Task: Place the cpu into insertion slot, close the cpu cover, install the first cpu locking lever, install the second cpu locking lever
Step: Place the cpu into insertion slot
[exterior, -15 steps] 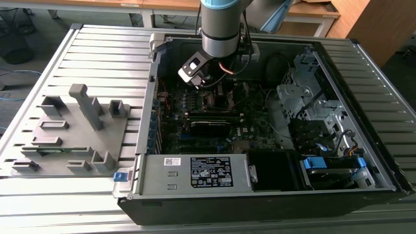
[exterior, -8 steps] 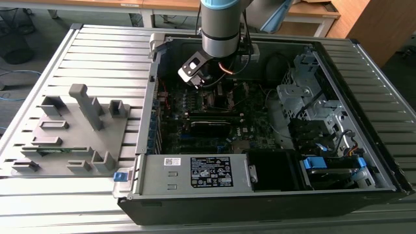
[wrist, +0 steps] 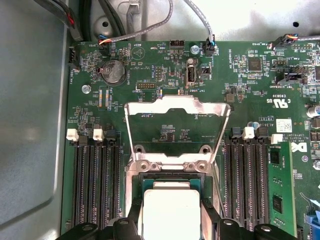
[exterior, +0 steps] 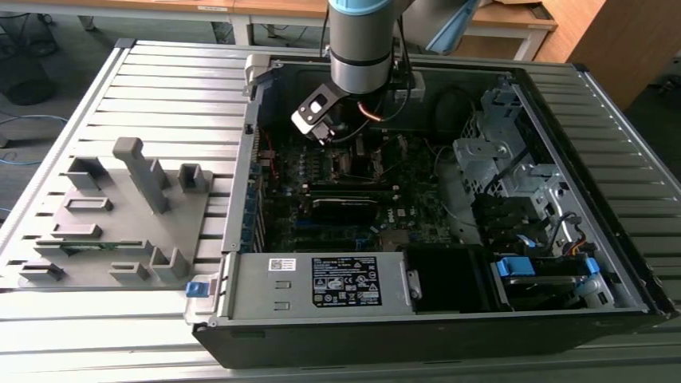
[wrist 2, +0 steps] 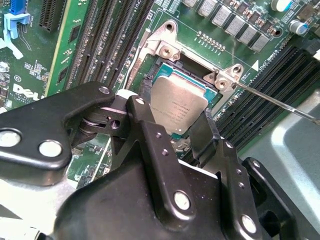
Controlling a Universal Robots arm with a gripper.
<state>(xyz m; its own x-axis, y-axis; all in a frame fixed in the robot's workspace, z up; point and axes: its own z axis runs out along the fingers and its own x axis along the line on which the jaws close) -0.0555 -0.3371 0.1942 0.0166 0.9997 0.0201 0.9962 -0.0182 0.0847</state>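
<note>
Fingers (wrist 2: pixel 150 140) pinching dull-grey square cpu (wrist 2: pixel 177 107) over shiny-edged insertion slot (wrist 2: pixel 149 85); cpu cover (wrist: pixel 177 102) raised.

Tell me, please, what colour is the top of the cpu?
Dull silvery grey. The cpu shows best in the second wrist view.

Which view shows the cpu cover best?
First wrist view: the cpu cover stands open, whole frame and cut-out visible beyond the cpu. Second wrist view catches its hinge end; exterior view, too small to tell.
</note>
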